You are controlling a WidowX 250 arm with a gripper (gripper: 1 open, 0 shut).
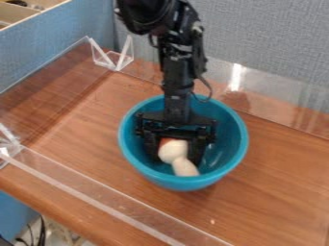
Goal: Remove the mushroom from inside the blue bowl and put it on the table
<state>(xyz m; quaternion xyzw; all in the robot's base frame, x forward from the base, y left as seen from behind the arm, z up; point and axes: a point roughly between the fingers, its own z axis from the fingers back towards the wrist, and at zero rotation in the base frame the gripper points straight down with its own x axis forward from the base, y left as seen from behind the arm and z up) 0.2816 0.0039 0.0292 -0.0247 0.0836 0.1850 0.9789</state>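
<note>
The blue bowl (141, 154) stands near the middle of the table (64, 125). Inside it lies the mushroom (180, 159), cream-white, with its orange-tinted end up toward the gripper. My gripper (174, 142) points straight down into the bowl, right over the mushroom's upper end. Its black fingers (203, 142) stand wide apart on either side of the mushroom, so it is open and grips nothing. The black arm rises behind it and hides part of the bowl's back wall.
Low clear acrylic walls (77, 187) edge the table at the front, left and back. A clear triangular bracket (113, 56) stands at the back left corner. A grey-blue panel and a beige box lie beyond the left wall.
</note>
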